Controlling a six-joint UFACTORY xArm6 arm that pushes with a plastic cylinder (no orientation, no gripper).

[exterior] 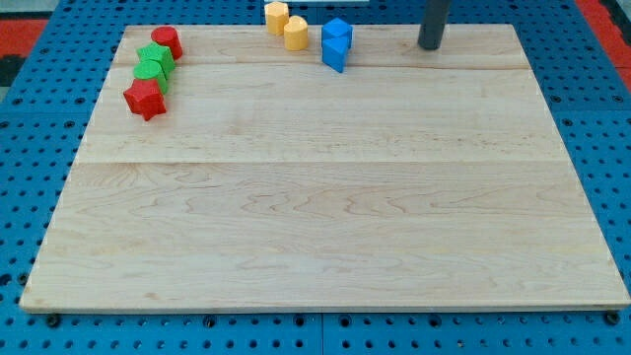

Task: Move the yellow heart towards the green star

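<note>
The yellow heart (296,33) shows no clear heading; my tip (431,46), grasping nothing, stands to the view's right.

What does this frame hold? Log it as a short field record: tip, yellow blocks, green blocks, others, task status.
tip: my tip at the view's top right, right of the blue blocks, touching nothing
yellow blocks: two adjacent at top centre; which is the heart is unclear
green blocks: two at top left
red blocks: above, below the greens
blue blocks
status: yellows far from greens
</note>
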